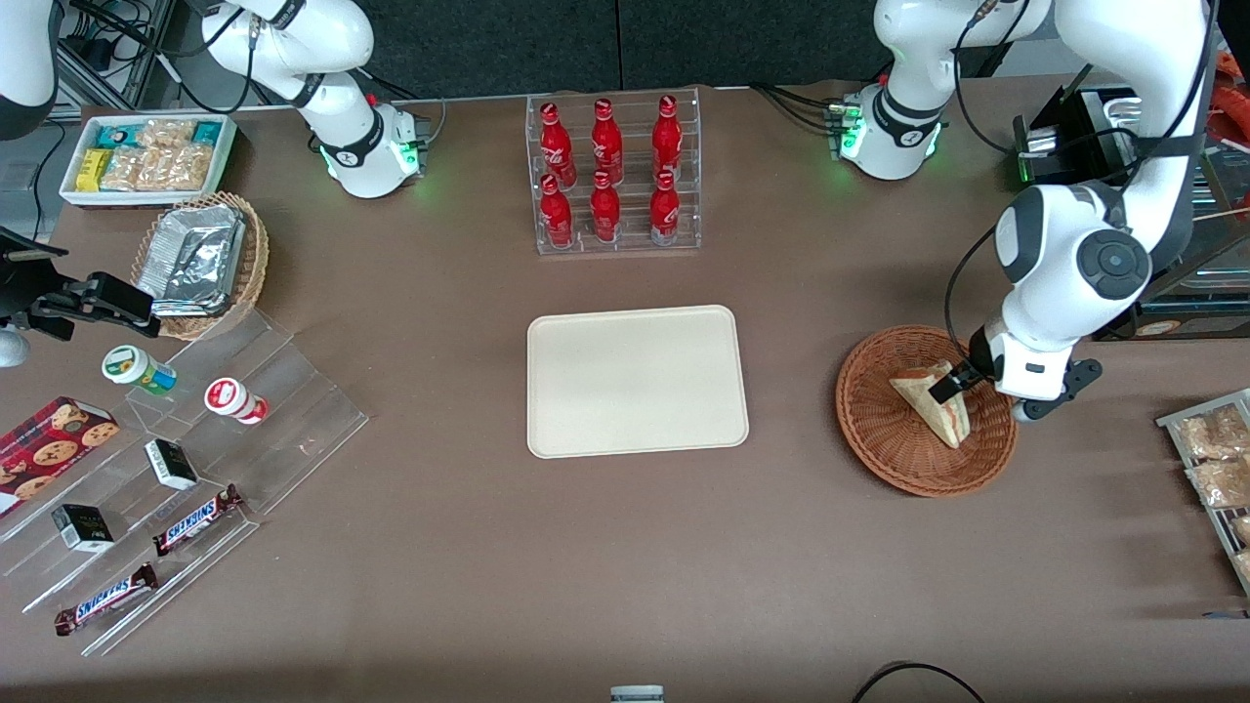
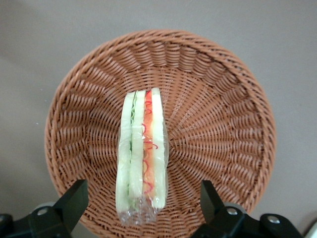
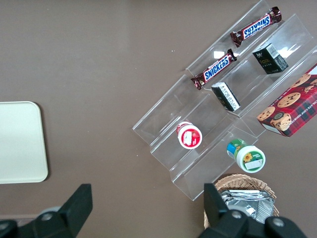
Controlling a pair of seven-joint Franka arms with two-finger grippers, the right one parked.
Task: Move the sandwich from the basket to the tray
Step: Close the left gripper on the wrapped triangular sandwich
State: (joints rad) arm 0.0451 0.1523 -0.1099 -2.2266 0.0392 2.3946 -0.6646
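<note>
The sandwich (image 1: pixel 935 402) is a wrapped wedge of pale bread with red, orange and green layers, lying in the reddish-brown wicker basket (image 1: pixel 879 434) toward the working arm's end of the table. In the left wrist view the sandwich (image 2: pixel 142 156) stands on edge in the basket (image 2: pixel 223 124). My left gripper (image 1: pixel 962 384) hangs just above the sandwich, open, with one finger (image 2: pixel 73 199) on each side of it and gaps between the fingers and the bread. The cream-beige tray (image 1: pixel 637 381) lies flat mid-table and holds nothing; its corner shows in the right wrist view (image 3: pixel 20 141).
A clear rack of red bottles (image 1: pixel 613 174) stands farther from the front camera than the tray. Toward the parked arm's end are a tan wicker basket with foil packets (image 1: pixel 200 262), a white snack box (image 1: pixel 146 156) and clear tiered shelves (image 1: pixel 195 469). A rack of packets (image 1: pixel 1216 469) lies beside the reddish-brown basket.
</note>
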